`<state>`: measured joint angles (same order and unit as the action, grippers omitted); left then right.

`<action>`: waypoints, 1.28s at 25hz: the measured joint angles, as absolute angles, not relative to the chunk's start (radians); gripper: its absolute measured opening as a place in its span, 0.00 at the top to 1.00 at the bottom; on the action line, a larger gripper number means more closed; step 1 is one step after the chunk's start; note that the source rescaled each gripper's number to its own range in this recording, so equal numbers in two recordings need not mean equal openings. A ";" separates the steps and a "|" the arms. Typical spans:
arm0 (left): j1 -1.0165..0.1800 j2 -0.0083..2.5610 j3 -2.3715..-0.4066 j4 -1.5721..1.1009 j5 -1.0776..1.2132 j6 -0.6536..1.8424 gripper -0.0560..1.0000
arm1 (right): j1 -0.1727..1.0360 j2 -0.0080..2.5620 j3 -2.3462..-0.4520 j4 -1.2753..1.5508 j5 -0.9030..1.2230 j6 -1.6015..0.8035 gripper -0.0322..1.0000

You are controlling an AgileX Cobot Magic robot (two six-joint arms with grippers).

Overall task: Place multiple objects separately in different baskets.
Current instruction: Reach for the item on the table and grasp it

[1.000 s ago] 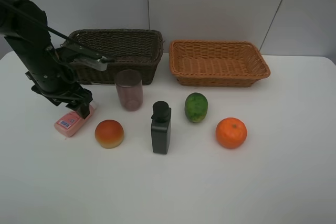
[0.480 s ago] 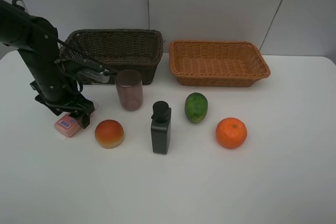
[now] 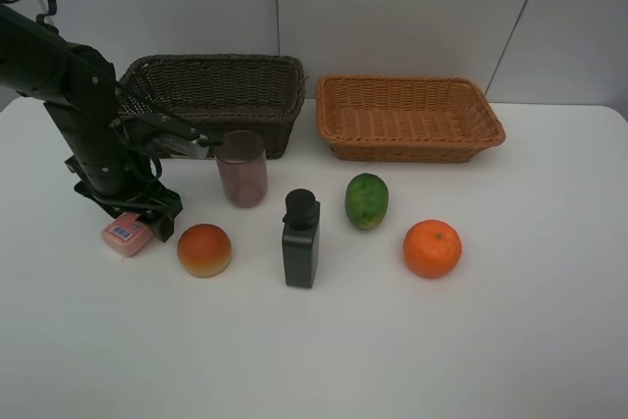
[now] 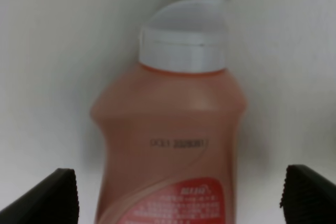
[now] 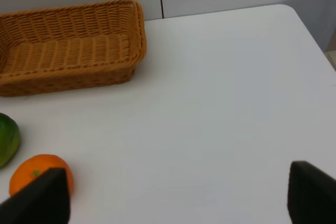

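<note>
Objects, status check: none of the six is in a basket yet. The pink bottle (image 3: 126, 234) lies flat on the desk (image 3: 392, 350) at the near left, just beside the peach-like fruit (image 3: 204, 249). The purplish cup (image 3: 241, 168) stands upright just in front of the dark brown basket (image 3: 275, 120). The black bottle (image 3: 300, 240) stands upright mid-desk, with the green fruit (image 3: 366, 200) and the orange (image 3: 432, 248) to its right. Both the dark basket and the orange-tan basket (image 3: 412, 150) look empty as far as their insides show. The left arm (image 3: 88, 134) is down over the pink bottle. In the left wrist view its jaws stand wide apart, one tip on each side of the bottle's body, white cap (image 4: 184, 40) pointing away, and no contact is visible. The right arm is out of the high view; its jaws are apart over bare desk near the orange, holding nothing. Judgement: the first pick is about to start, a grasp on the pink bottle. All six placements remain, and so does the sorting between the two baskets.
</note>
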<state>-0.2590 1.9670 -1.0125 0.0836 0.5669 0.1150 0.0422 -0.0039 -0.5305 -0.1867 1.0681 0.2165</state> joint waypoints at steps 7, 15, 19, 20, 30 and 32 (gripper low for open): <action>-0.260 1.981 -1.012 0.073 0.544 0.115 0.00 | 0.042 -0.004 -0.531 -0.187 1.068 0.216 0.25; -0.260 1.987 -1.012 0.073 0.530 0.115 0.00 | 0.042 -0.004 -0.531 -0.187 1.068 0.216 0.25; -0.260 1.989 -1.012 0.072 0.529 0.115 0.00 | 0.042 -0.004 -0.531 -0.187 1.068 0.216 0.25; -0.260 1.989 -1.012 0.072 0.530 0.115 0.00 | 0.042 -0.004 -0.531 -0.187 1.068 0.216 0.25; -0.260 1.992 -1.012 0.069 0.554 0.115 0.33 | 0.042 -0.004 -0.531 -0.187 1.068 0.216 0.25; -0.260 1.992 -1.012 0.069 0.557 0.115 0.33 | 0.042 -0.004 -0.531 -0.187 1.068 0.216 0.25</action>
<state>-0.2598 1.9916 -1.0125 0.0688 0.5569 0.1147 0.0422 -0.0039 -0.5305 -0.1867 1.0681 0.2165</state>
